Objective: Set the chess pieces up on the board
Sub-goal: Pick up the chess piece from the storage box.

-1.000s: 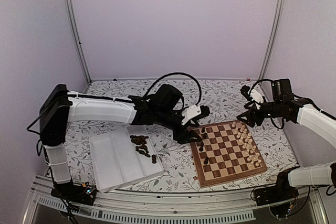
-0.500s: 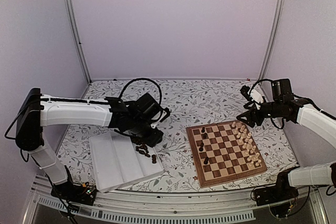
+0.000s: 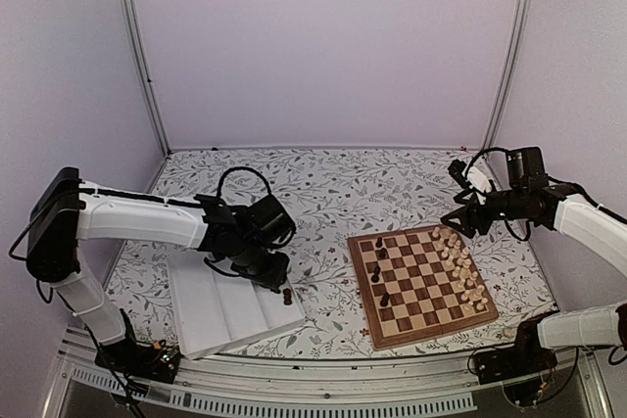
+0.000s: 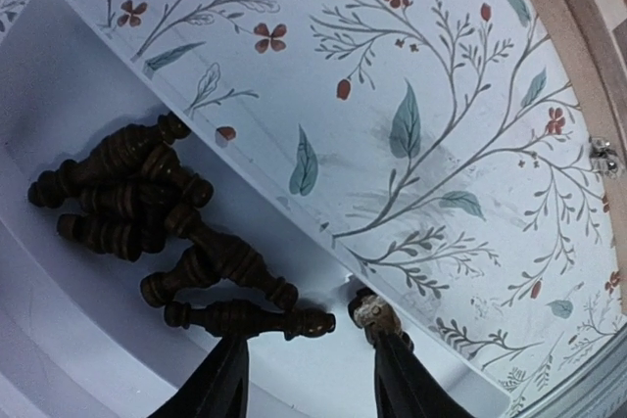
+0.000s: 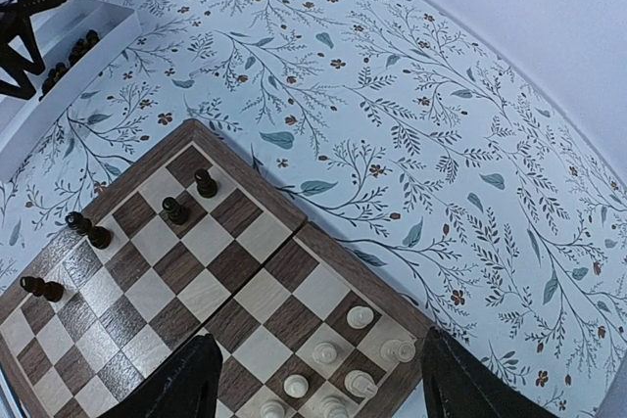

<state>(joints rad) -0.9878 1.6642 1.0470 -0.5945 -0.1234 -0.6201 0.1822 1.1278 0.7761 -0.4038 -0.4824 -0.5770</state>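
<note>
So the left claw [image 4: 309, 340] is hanging fingers-apart over the dark chess pieces [image 4: 127, 203] piled in the tray [image 4: 69, 359], so I'd be pinching only the nearest piece [image 4: 245, 318]; the right claw [image 5: 328, 379] is idling apart, empty.

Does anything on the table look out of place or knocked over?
Dark chess pieces lie on their sides in a heap in the white tray, off the board. Nothing looks broken.

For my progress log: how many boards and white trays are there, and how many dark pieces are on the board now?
Board: 1
White tray: 1
Dark pieces on the board: 4
Total: 6
</note>
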